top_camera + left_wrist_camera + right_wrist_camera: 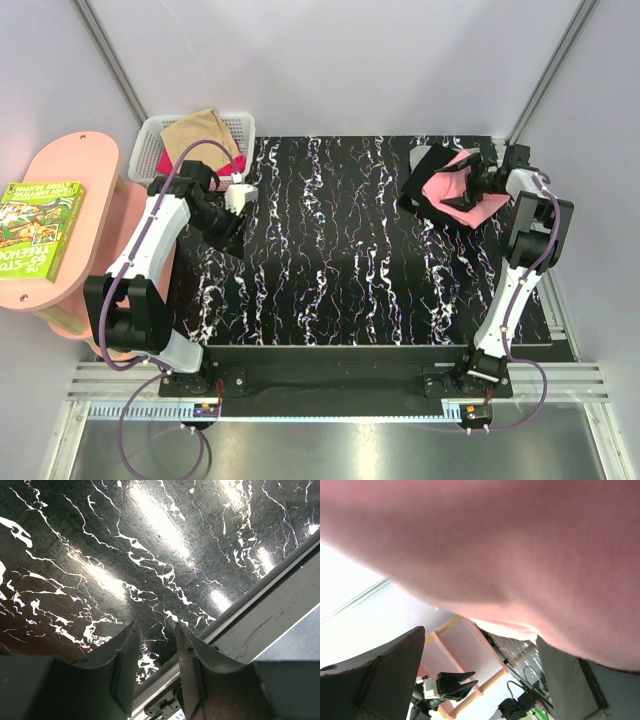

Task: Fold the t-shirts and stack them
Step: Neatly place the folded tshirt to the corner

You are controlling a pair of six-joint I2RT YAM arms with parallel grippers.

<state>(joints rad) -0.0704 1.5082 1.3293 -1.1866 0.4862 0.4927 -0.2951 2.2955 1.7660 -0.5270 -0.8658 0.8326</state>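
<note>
At the table's back right a salmon pink t-shirt (446,186) lies bunched on a black t-shirt (414,190). My right gripper (466,188) is pushed into this heap from the right. In the right wrist view its jaws (480,636) stand wide open, and pink cloth (520,550) hangs over the top of the picture and onto the right finger. A tan t-shirt (200,133) and a bit of magenta cloth (238,164) lie in the basket. My left gripper (230,228) hovers over the mat's left edge, partly open (156,631) with nothing between its fingers.
The white mesh basket (158,140) stands at the back left corner. A pink side table (85,170) with a green book (38,226) sits left of the mat. The black marbled mat (340,250) covers the table; metal rails (330,385) run along the near edge.
</note>
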